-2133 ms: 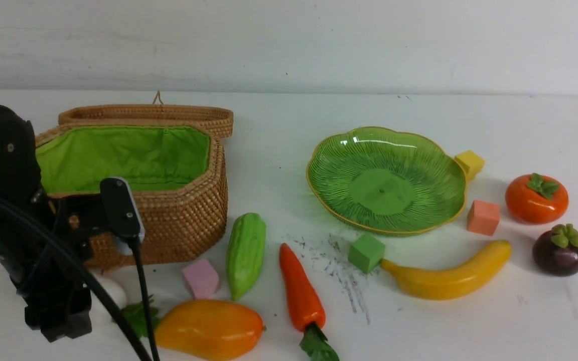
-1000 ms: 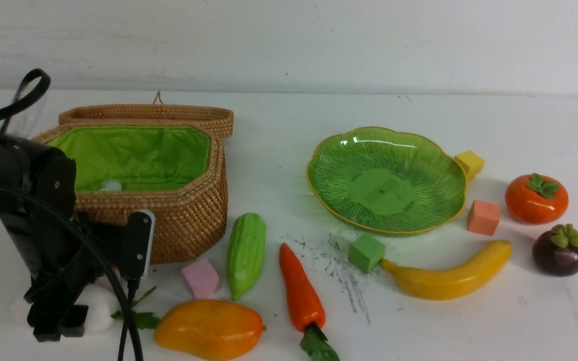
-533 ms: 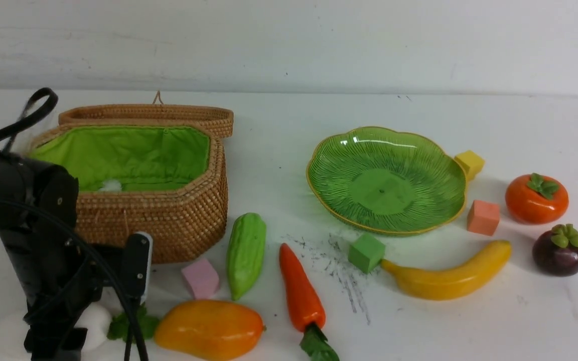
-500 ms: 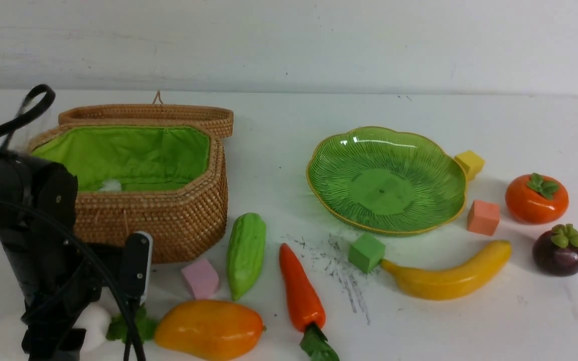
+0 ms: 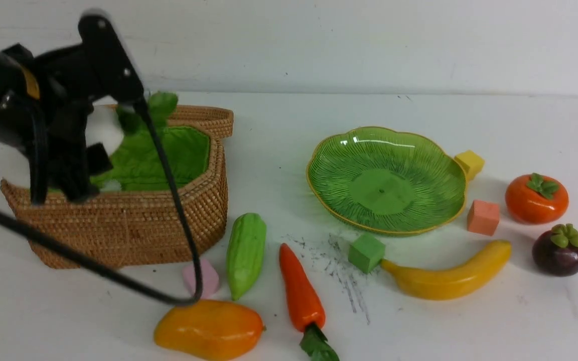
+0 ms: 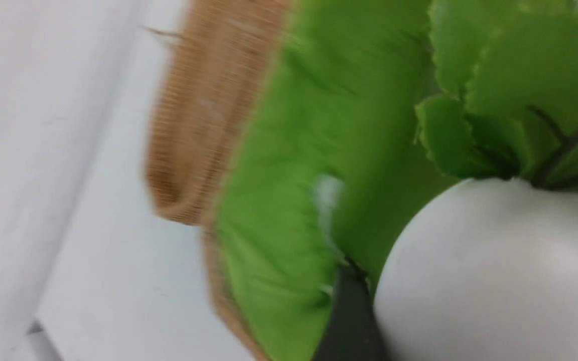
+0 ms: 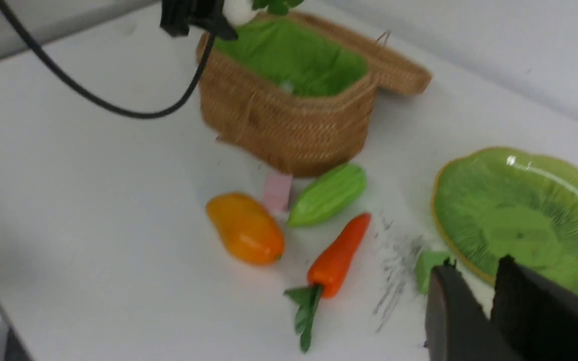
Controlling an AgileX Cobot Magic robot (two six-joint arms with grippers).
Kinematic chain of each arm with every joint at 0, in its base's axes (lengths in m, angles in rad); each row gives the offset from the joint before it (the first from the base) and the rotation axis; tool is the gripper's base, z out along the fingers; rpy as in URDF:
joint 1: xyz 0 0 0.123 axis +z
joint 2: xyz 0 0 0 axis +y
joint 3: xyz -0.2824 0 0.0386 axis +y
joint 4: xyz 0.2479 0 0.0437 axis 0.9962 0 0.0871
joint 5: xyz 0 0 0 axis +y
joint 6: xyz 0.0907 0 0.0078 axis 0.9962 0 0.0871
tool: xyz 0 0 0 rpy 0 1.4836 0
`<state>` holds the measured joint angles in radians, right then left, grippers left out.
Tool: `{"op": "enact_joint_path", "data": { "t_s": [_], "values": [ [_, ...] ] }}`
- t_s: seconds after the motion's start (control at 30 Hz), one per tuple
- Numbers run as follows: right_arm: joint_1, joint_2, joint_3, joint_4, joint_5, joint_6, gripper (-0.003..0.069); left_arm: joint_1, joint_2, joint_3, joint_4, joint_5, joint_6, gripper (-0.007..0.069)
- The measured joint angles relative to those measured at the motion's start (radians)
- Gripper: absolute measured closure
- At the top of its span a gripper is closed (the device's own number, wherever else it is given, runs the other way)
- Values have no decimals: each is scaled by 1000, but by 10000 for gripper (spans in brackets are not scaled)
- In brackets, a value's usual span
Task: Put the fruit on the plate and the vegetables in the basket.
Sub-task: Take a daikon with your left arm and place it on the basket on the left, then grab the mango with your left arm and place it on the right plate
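My left gripper (image 5: 93, 145) is shut on the white radish (image 5: 104, 129) and holds it above the open wicker basket (image 5: 133, 225); its leaves (image 5: 161, 104) stick up. The left wrist view shows the radish (image 6: 489, 281) over the green lining (image 6: 294, 175). The gourd (image 5: 245, 253), carrot (image 5: 300, 296) and mango (image 5: 208, 328) lie in front of the basket. The banana (image 5: 449, 281), mangosteen (image 5: 559, 250) and persimmon (image 5: 536, 199) lie beside the empty green plate (image 5: 419, 165). My right gripper (image 7: 474, 264) shows only in its wrist view, empty, its jaws a narrow gap apart, above the plate's edge (image 7: 474, 273).
Foam cubes lie about: pink (image 5: 203, 278) by the gourd, green (image 5: 366, 252) at the banana's tip, salmon (image 5: 483, 217) and yellow (image 5: 469, 163) at the plate's right. The left arm's cable (image 5: 178, 225) hangs in front of the basket. The basket lid (image 5: 203, 118) lies open behind.
My left gripper closed on the radish on the table in front of the basket's left corner and has lifted it up above the basket. Nothing else moved.
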<state>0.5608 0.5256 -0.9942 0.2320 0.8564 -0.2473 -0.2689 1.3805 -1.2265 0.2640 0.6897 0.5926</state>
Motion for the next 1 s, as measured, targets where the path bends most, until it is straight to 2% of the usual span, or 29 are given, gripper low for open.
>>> {"op": "enact_joint_path", "data": {
  "t_s": [0.17,0.37,0.5,0.67,0.77,0.83,0.87,0.9,0.97,1.0],
  "values": [
    [0,0,0,-63,-69,96,510,4,124,-50,102,-90,-34,123],
    [0,0,0,-63,-28,139,510,4,241,-52,251,-188,-82,109],
    [0,0,0,-50,8,142,510,4,265,-52,347,-218,-220,-17],
    [0,0,0,-40,13,142,510,1,249,-52,418,-202,-401,-36],
    [0,0,0,-40,16,142,510,-17,214,-52,400,-149,-498,-4],
    [0,0,0,-40,16,142,510,-64,168,-52,340,-85,-584,56],
    [0,0,0,-40,16,142,510,-64,164,-52,340,-79,-593,62],
    [0,0,0,-40,16,142,510,-107,131,-52,287,-26,-651,127],
    [0,0,0,-40,17,142,510,-157,100,-52,231,29,-686,216],
    [0,0,0,-41,20,142,510,-197,82,-53,186,91,-692,298]
  ]
}}
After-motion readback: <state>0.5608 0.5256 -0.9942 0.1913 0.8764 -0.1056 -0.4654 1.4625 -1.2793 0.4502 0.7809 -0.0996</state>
